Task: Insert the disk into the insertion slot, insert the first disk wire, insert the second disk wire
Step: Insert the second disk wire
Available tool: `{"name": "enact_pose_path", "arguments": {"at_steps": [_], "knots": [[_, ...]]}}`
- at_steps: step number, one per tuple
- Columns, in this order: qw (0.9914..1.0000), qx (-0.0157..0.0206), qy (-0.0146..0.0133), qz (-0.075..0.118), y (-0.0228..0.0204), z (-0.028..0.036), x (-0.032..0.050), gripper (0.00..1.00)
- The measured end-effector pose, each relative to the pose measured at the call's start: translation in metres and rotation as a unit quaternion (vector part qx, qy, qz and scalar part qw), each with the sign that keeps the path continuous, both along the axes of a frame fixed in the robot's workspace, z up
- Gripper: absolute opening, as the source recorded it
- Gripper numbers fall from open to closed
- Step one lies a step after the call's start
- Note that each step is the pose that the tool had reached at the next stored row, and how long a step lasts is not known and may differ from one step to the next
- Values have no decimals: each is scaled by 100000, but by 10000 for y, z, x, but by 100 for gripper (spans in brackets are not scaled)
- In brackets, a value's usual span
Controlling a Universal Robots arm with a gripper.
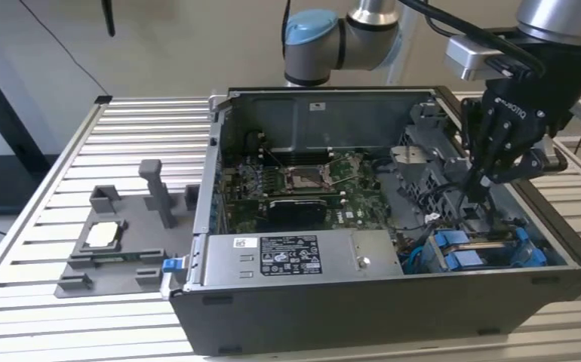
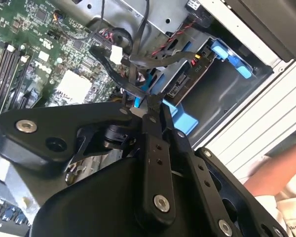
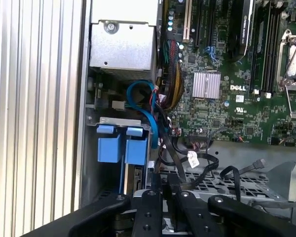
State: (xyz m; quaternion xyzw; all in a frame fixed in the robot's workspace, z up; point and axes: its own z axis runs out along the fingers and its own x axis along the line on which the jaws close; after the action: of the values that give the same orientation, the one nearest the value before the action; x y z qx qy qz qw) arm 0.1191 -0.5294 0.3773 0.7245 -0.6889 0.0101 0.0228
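- Disk [image 1: 482,253] sits in its slot at the corner of the computer case [image 1: 391,317] on the exterior view's right, blue carrier tabs up. Step 1 looks done.
- My gripper [image 1: 477,197] hangs just above that bay. My fingers [image 2: 155,148] are pressed together on a black disk wire [image 2: 119,79].
- Judgement: wire 1 is in hand. Keep the plug square to the disk's port, press gently, and stay off the blue cable [image 3: 150,123] alongside.

The gripper [image 2: 147,109] pinches its black fingertips together on a black wire [image 2: 119,74] that runs off toward the green motherboard [image 2: 39,44]. Just beyond the tips, the disk [image 2: 185,119] sits in the case's bay. A person's arm [image 2: 274,173] rests outside the case.
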Motion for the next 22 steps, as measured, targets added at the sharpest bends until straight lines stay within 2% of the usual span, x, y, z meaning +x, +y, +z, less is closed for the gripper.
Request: {"name": "enact_pose_path", "arguments": {"at_steps": [5,8,11,17,19,22], "knots": [[100000,-5,33,-3,-48,0,8,16],[100000,124,279,-17,-84,-5,15,16],[99995,902,435,-24,-135,-11,17,16],[99971,2363,461,-14,-241,-28,19,16],[99928,3756,515,-20,-283,-40,20,16],[99924,3862,571,-34,-286,-42,21,16]]}}
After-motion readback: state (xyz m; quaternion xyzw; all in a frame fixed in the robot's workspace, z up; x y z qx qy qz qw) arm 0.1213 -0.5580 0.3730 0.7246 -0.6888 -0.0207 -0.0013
